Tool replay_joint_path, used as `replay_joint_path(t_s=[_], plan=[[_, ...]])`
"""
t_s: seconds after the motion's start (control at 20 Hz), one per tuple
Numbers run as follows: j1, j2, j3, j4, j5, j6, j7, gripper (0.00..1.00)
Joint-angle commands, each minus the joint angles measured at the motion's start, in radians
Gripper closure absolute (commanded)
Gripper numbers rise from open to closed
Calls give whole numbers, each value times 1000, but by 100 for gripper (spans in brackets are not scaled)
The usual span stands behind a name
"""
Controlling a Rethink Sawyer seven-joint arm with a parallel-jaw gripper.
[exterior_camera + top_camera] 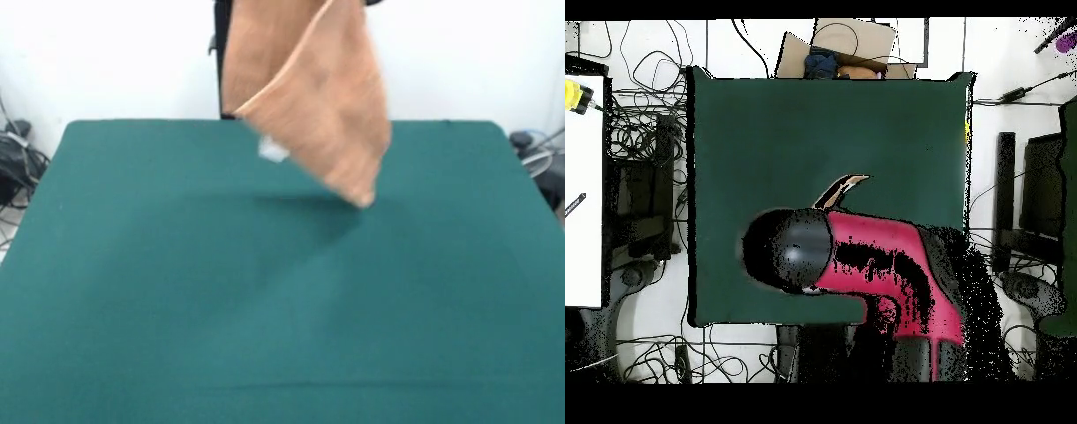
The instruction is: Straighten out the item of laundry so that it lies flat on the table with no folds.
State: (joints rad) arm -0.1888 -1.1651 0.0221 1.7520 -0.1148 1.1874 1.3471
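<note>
The item of laundry (318,97), a light orange-tan towel, hangs folded in the air over the far half of the table (177,291). Its top runs off the picture's upper edge. Its lowest corner (362,196) points down close to the green top, and a small white tag (272,150) dangles at its left edge. Only a dark bit of my gripper (371,3) shows at the top edge, holding the towel up. In the overhead view the red and black arm (875,265) covers the gripper, and a sliver of towel (842,190) sticks out beside it.
The towel's shadow (300,221) falls on the table under it. Cables (645,130) lie along the table's side, a cardboard box (835,45) sits beyond the edge opposite the robot's base, and a white desk (585,180) stands beside the table. More cables (13,163) lie by one far corner.
</note>
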Motion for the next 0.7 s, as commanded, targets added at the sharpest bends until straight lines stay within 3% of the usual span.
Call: replay_joint_path(t_s=[0.05, 0.25, 0.7], plan=[[79, -152, -52, -69, 16, 302, 377, 100], [85, -148, -42, -142, 23, 399, 373, 100], [61, -115, -40, -73, 37, 254, 303, 100]])
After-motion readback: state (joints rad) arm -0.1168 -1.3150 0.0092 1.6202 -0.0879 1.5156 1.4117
